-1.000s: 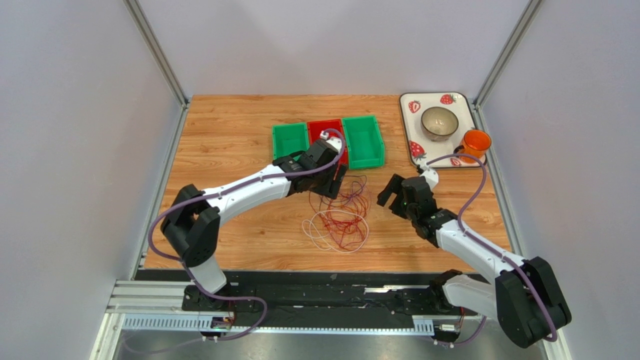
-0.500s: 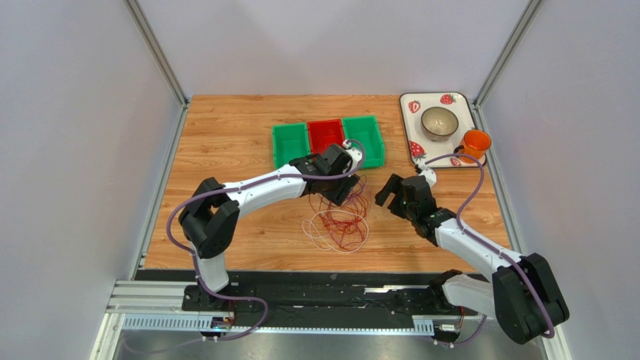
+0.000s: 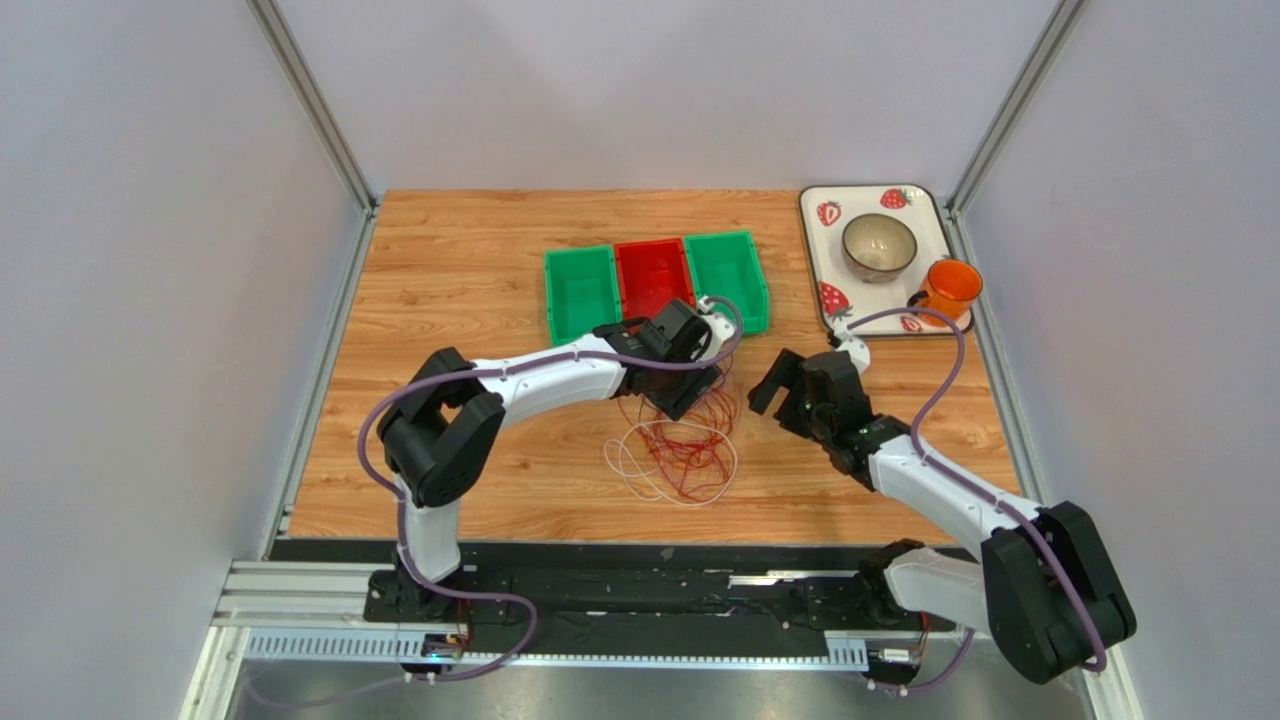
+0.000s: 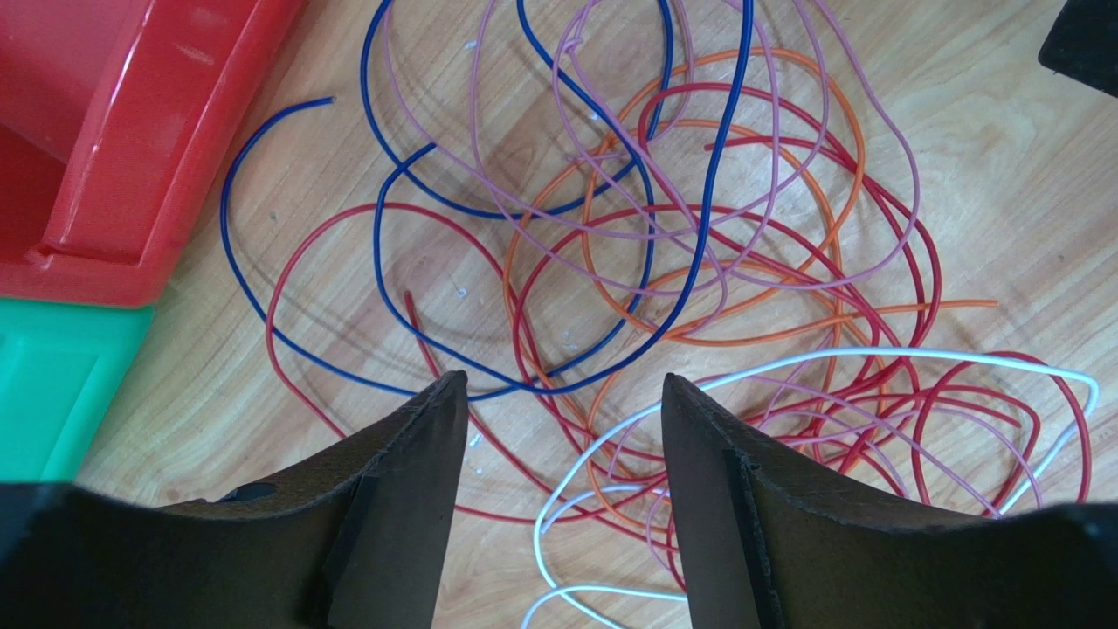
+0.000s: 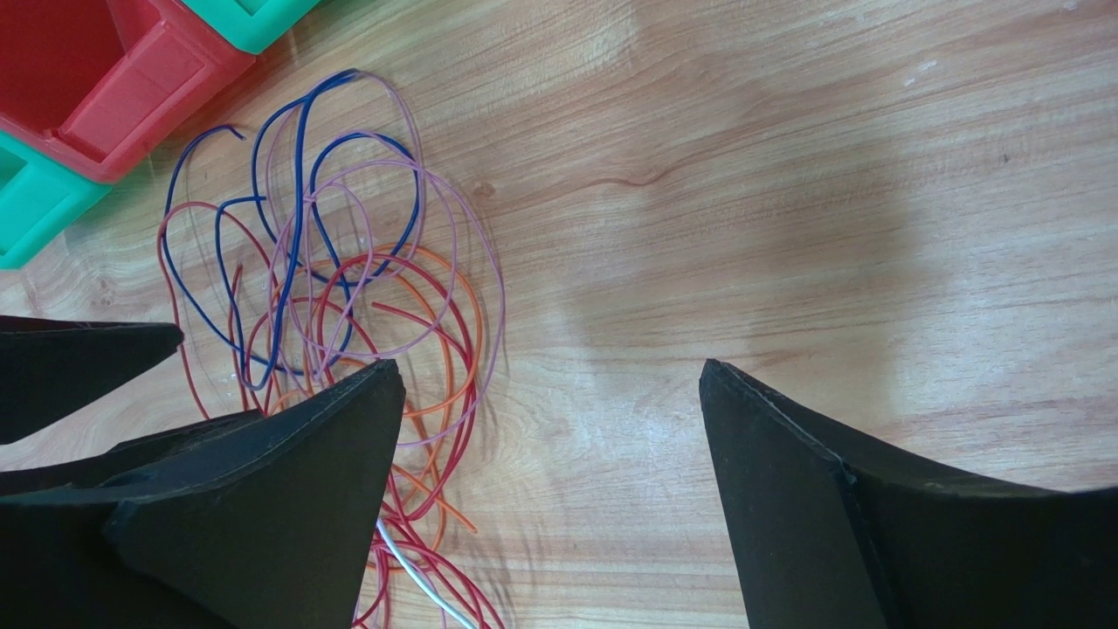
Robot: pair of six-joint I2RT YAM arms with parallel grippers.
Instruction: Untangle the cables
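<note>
1. While the left claw [image 4: 562,387] hangs over the far part of the cables [image 4: 683,262], its jaws stand apart and hold nothing. Only wire loops lying on the surface [image 3: 451,270] show in the gap.
2. Cables: one tangled heap mid-surface, just on the near side of the red bin [image 4: 118,131]. Blue, red, orange, pink and white strands cross many times. The blue cable [image 4: 381,223] loops out toward the bin; the white cable [image 4: 840,357] lies on the near side.
3. Right claw [image 5: 551,374]: wide open, empty, off to the right of the heap over bare wood.
4. Risk, my judgement: closing where the left claw stands would likely pinch several crossing strands at once, since red and blue both run by the gap. A lift would then drag the whole heap, not one wire.
5. Risk: pulling with nothing pinning the rest could tighten the crossings rather than free them.
6. Risk: thin wire lying flat on wood may slip from the fingertips, and a low approach could scrape the surface.
7. Risk: a freed end could snag on the red bin's lip, as it sits so close.
</note>
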